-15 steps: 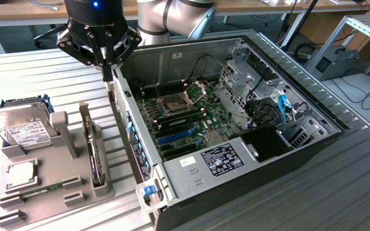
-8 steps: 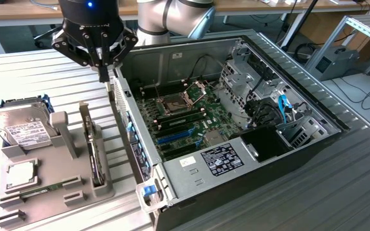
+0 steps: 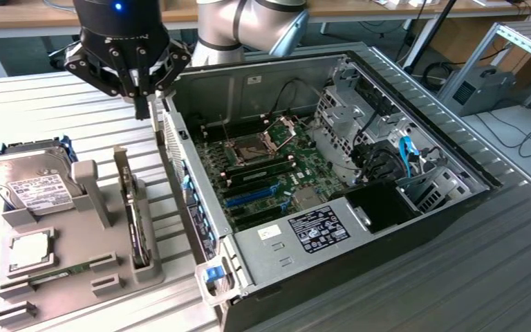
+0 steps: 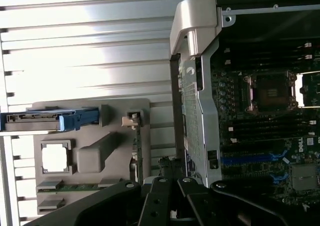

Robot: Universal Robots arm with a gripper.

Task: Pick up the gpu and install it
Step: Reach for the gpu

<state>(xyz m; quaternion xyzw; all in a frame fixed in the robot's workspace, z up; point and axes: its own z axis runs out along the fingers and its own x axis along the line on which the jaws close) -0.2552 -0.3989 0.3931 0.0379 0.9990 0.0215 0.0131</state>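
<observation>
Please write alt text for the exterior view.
The black robot gripper, shut and empty, hangs beside the open grey computer case. The gpu, a thin dark card, stands on edge in a grey holder on the exterior view's left, untouched.

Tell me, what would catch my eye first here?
The big open computer case in the middle of the exterior view, its green motherboard laid bare. The black gripper hangs shut beside the case's edge; on a grey tray at the exterior view's left, the gpu stands on edge near a hard drive.
</observation>
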